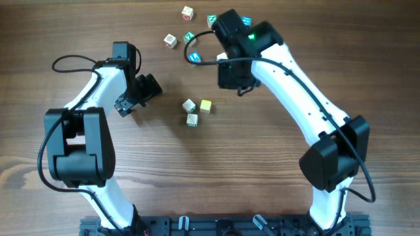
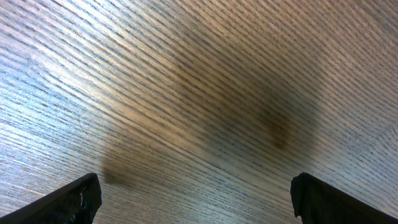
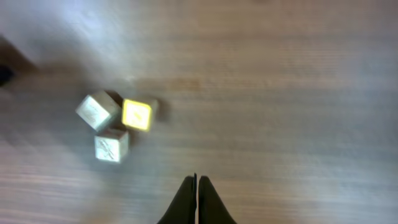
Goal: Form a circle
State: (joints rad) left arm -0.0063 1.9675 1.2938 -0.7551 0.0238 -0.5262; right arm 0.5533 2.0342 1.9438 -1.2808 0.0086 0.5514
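Three small letter cubes sit bunched together mid-table as the start of the circle: a cream cube, a yellow cube and a second cream cube. In the right wrist view they appear blurred as the cream cube, the yellow cube and the lower cream cube. My right gripper is shut with nothing in it, up and to the right of the bunch. My left gripper stands wide open over bare wood, left of the bunch.
Loose cubes lie scattered at the back: a cream one, another cream one, a green-faced one, a second green-faced one, a blue one and a teal one beside the right arm.
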